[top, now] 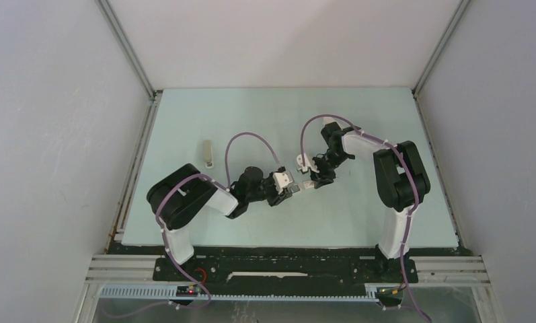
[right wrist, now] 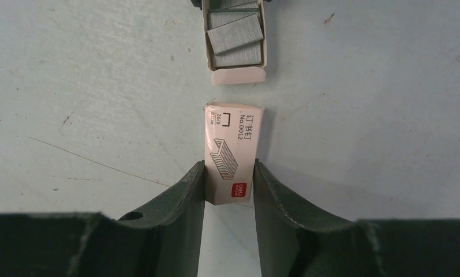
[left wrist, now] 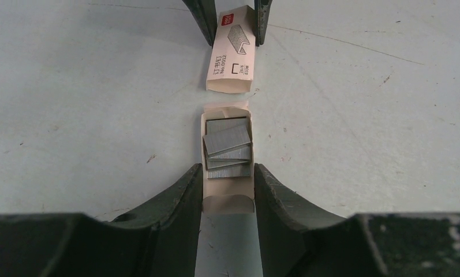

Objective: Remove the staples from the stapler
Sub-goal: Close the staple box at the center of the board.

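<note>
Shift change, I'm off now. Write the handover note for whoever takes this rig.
Left gripper: shut on the tray, at its near end.
Right gripper: shut on the sleeve.
Things: staples lie in the open tray, several strips overlapping. Sleeve and tray sit end to end with a small gap between them. The stapler lies alone beyond the left arm, with neither gripper on it.
Done: the staple box is apart, and each arm holds one half.
Left: I cannot tell whether the stapler is empty, so check it first.
</note>
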